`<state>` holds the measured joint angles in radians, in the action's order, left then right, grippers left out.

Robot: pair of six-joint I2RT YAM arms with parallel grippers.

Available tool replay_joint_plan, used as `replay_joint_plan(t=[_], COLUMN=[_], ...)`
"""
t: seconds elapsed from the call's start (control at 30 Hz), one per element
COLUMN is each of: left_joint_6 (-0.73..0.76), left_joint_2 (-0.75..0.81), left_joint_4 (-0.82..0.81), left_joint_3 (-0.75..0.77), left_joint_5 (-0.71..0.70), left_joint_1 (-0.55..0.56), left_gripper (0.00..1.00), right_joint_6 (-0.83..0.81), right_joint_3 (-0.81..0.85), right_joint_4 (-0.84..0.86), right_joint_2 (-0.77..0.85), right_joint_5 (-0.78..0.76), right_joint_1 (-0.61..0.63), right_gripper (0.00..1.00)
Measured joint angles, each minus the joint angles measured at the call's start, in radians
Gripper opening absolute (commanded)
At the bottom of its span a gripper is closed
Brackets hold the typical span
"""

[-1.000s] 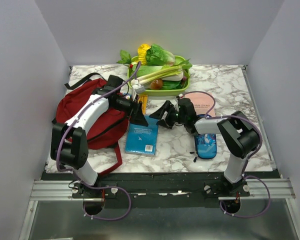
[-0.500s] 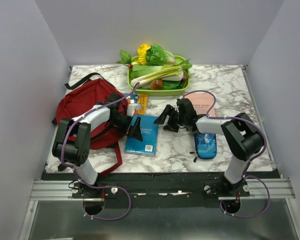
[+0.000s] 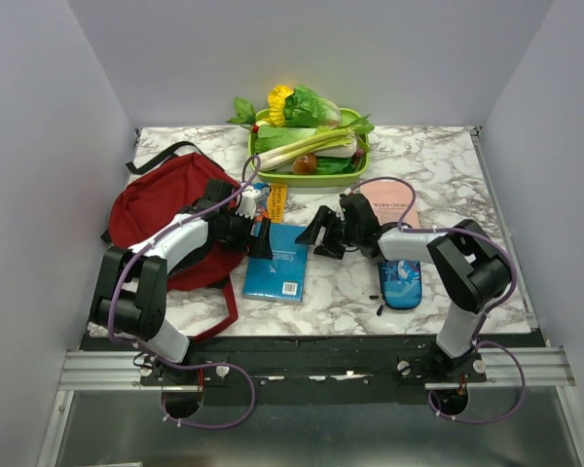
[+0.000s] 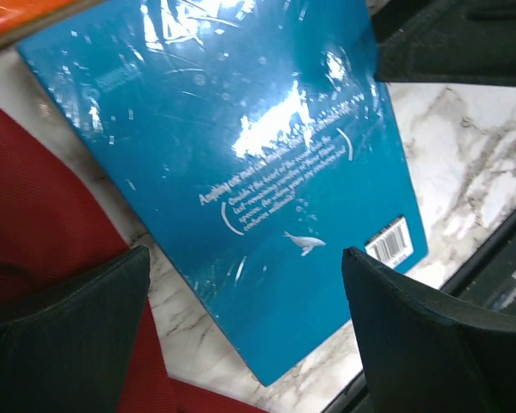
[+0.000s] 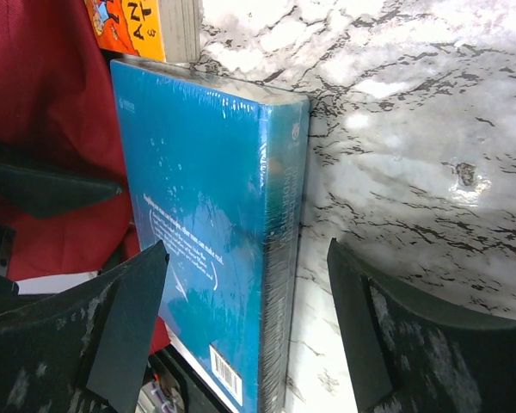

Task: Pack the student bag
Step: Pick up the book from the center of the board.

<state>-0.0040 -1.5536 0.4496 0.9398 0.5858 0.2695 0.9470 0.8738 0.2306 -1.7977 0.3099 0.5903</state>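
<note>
Nearest, flat on the marble table (image 3: 448, 165): a blue book (image 3: 277, 261), left gripper (image 3: 263, 238) spread wide over its left edge, right gripper (image 3: 323, 232) gaping astride its right edge, neither holding anything. Just left of the book, the red student bag (image 3: 156, 209), and farthest back, a green tray (image 3: 316, 180) of vegetables.

White marble-patterned worktop (image 3: 448, 170), grey-black veining throughout. Dark red soft fabric student bag (image 3: 156, 204), with black straps and zip trim. Flat teal-blue shrink-wrapped book (image 4: 241, 146): glossy glare, white lettering, small white whale, white barcode patch. Thick orange book (image 5: 133, 24), black lettering. Lime-green plastic tray (image 3: 310, 179); leafy vegetables (image 3: 307, 107) in it green, one yellow, one red-brown. Pale pink flat book (image 3: 397, 206). Small blue patterned pencil case (image 3: 401, 280). Left hand (image 3: 262, 239) and right hand (image 3: 321, 233) black; arm shells (image 3: 180, 229) white, cables (image 3: 127, 268) purple.
</note>
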Motion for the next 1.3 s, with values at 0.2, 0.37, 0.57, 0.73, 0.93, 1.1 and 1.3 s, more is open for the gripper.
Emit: replay_joint_plan(t=[0.2,0.37,0.57,0.73,0.93,1.1,1.3], left_joint_6=[-0.004,-0.005,-0.033,-0.081,-0.138,-0.211,-0.3], left_joint_2=[0.0,-0.006,-0.055,-0.063,-0.07,-0.071,-0.116], left_joint_4=[-0.029,-0.055,-0.083,-0.099,-0.164,-0.275,-0.436], left_joint_3=[-0.008,-0.035,-0.04,-0.038,-0.049,-0.091,-0.124], left_joint_5=[-0.068,-0.093,-0.115,-0.113,-0.084,-0.004,0.164], left_joint_1=[0.006,0.041,0.085,0.086,0.084,0.077,0.087], left_gripper=[0.99,0.99,0.99,0.99,0.99,0.99,0.99], right_joint_6=[0.017,0.037,0.059,0.082,0.142,0.161,0.216], right_joint_3=[0.0,0.0,0.0,-0.013,-0.089,-0.141,-0.197], right_joint_4=[0.031,0.073,0.101,0.136,0.275,0.357,0.492], right_joint_2=[-0.015,-0.035,-0.048,-0.05,-0.042,-0.031,-0.012], right_joint_5=[0.012,0.027,0.043,0.058,0.074,0.075,0.157], right_joint_1=[0.005,0.014,0.019,0.018,-0.006,-0.016,0.005], right_gripper=[0.84,0.84,0.84,0.83,0.81,0.79,0.75])
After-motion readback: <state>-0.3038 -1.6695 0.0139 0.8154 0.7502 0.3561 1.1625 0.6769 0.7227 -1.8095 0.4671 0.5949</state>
